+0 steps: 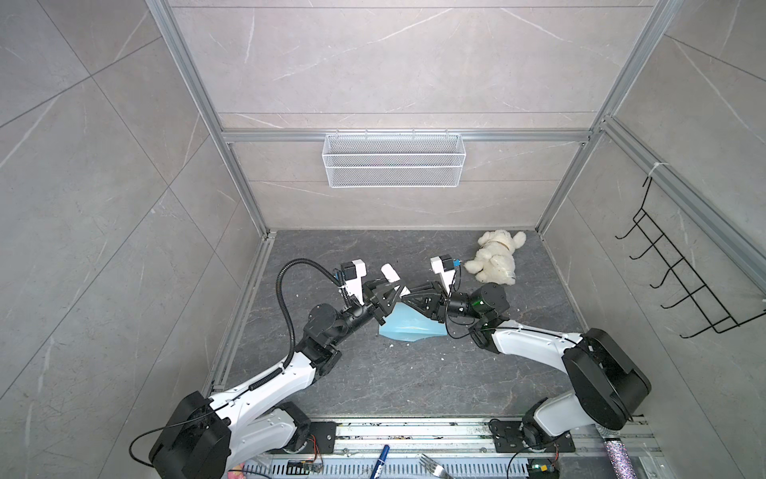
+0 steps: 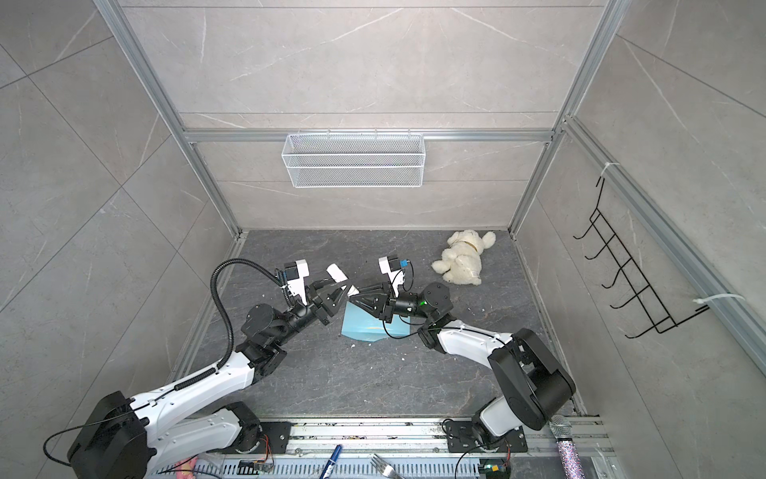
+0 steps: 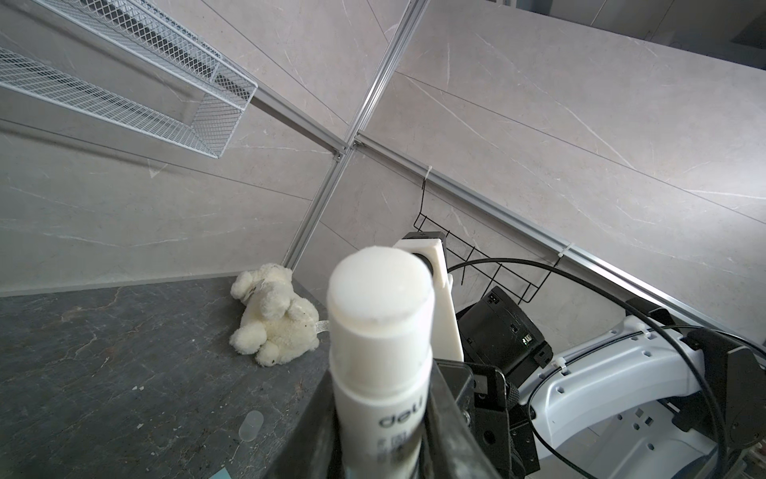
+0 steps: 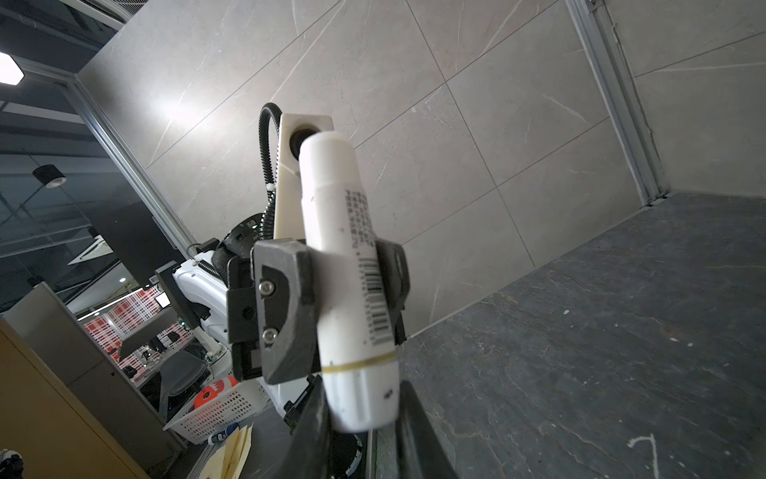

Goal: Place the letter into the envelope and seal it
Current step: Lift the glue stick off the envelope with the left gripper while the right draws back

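Closest to my bases, along the desk's near edge, a blue marker (image 1: 382, 459) and a fork (image 1: 433, 465) lie on the rail.

Further in, at the middle of the desk, the envelope (image 1: 408, 329) lies light blue and somewhat buckled. Its far part is hidden under my two wrists in both top views. Neither wrist view shows it clearly.

Just above it my left end effector (image 1: 383, 297) and right end effector (image 1: 414, 299) meet tip to tip, both on a white glue stick (image 1: 389, 273). The top views show only the stick's far end poking out past the fingers.

The right wrist view shows the grip itself. My left end effector (image 4: 344, 290) is clamped across the stick's middle, by the barcode. The ribbed base sits between the fingers of my right end effector (image 4: 364, 439), which press it from both sides.

The left wrist view shows the uncapped glue top and the printed label. It also shows a small translucent cap (image 3: 250, 425) lying on the desk.

Beyond, near the far right corner of the desk, a white plush toy (image 1: 495, 257) lies on its side. A white mesh basket (image 1: 393, 159) hangs on the back wall.
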Controlling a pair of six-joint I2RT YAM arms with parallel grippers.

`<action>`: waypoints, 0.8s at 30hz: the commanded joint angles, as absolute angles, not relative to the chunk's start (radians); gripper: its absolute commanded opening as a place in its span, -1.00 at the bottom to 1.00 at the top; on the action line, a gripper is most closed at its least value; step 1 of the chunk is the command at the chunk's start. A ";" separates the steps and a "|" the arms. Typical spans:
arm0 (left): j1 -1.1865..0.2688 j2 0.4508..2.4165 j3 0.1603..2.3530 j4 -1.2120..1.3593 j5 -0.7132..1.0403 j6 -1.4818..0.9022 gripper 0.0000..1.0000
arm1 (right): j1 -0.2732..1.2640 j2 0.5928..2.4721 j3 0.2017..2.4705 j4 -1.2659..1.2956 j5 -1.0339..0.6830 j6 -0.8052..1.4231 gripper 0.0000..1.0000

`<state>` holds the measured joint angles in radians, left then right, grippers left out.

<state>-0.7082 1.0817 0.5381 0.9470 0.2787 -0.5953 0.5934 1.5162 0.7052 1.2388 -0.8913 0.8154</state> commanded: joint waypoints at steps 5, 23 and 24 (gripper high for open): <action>-0.721 1.035 0.555 0.837 0.252 -0.541 -1.00 | 0.573 1.321 0.723 0.826 -0.605 0.477 0.45; -0.719 1.024 0.594 0.431 -0.100 -0.543 -1.00 | 0.581 1.337 0.953 -0.024 0.028 0.349 0.98; -0.718 1.026 0.598 0.413 -0.109 -0.547 -1.00 | 0.581 1.357 0.972 -0.055 0.043 0.353 0.98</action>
<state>-0.7181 1.0439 0.5442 0.4622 -0.0311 -0.5503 0.5774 1.3098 0.9169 0.1268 -0.0616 0.3397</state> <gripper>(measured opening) 0.269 0.990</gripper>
